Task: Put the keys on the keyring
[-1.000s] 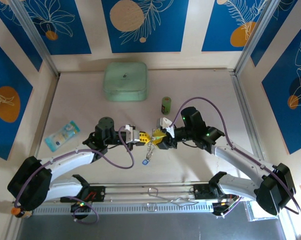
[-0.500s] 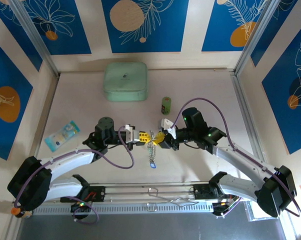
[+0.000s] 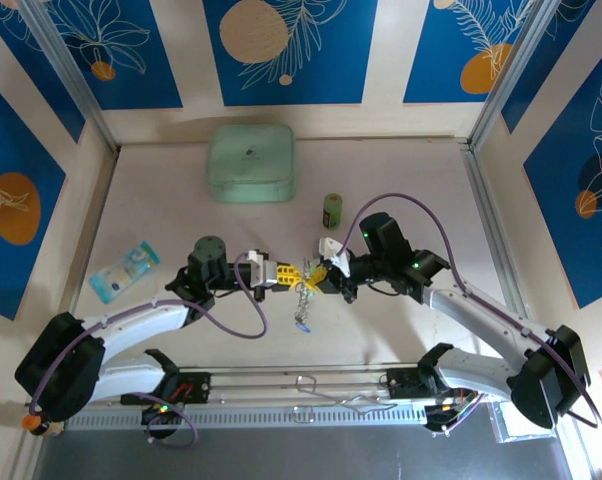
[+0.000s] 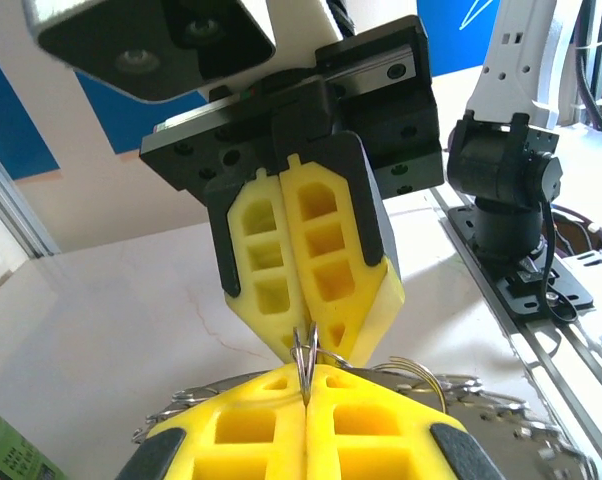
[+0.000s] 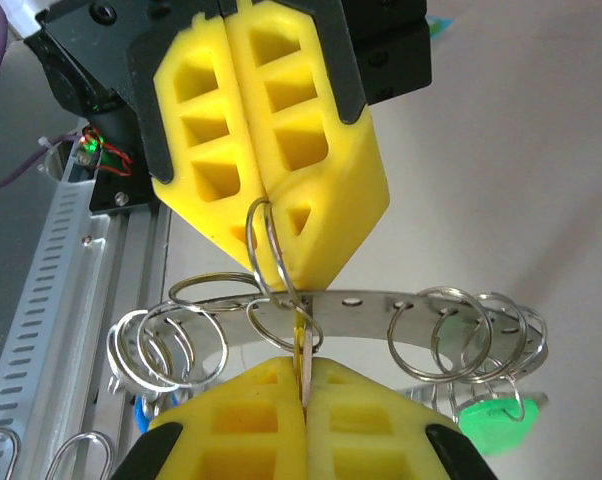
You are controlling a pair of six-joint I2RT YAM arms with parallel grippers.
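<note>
— Over the middle of the table (image 3: 411,190), what are the two grippers doing?

— They meet tip to tip, raised off the surface; the left gripper (image 3: 287,272) reaches in from the left, the right gripper (image 3: 318,279) from the right; the keyring (image 5: 366,299) hangs between them and just below.

— Is the left one closed?

— Yes; I see its yellow fingers pressed together, pinching a small ring (image 5: 264,238) that loops down to the keyring's flat band.

— And the right?

— Fingers together as well, nipped on a thin metal piece (image 5: 303,348) standing edge-on in the seam; I cannot tell whether it is another ring or part of a key.

— Where are the keys?

— The keys (image 3: 302,308) dangle in a bunch under the band; whether they touch the table I cannot tell. A green key (image 5: 489,417) hangs at the right end of the band in my right wrist view; a blue key (image 3: 302,326) sits lowest in the top view; spare rings (image 5: 161,345) crowd both ends of the band.

— Anything else about?

— A mint-green box (image 3: 251,163) at the far side; a green cylinder (image 3: 332,210) just beyond the right gripper; a blue-and-white packet (image 3: 126,268) off to the left; all apart from the keyring.
</note>
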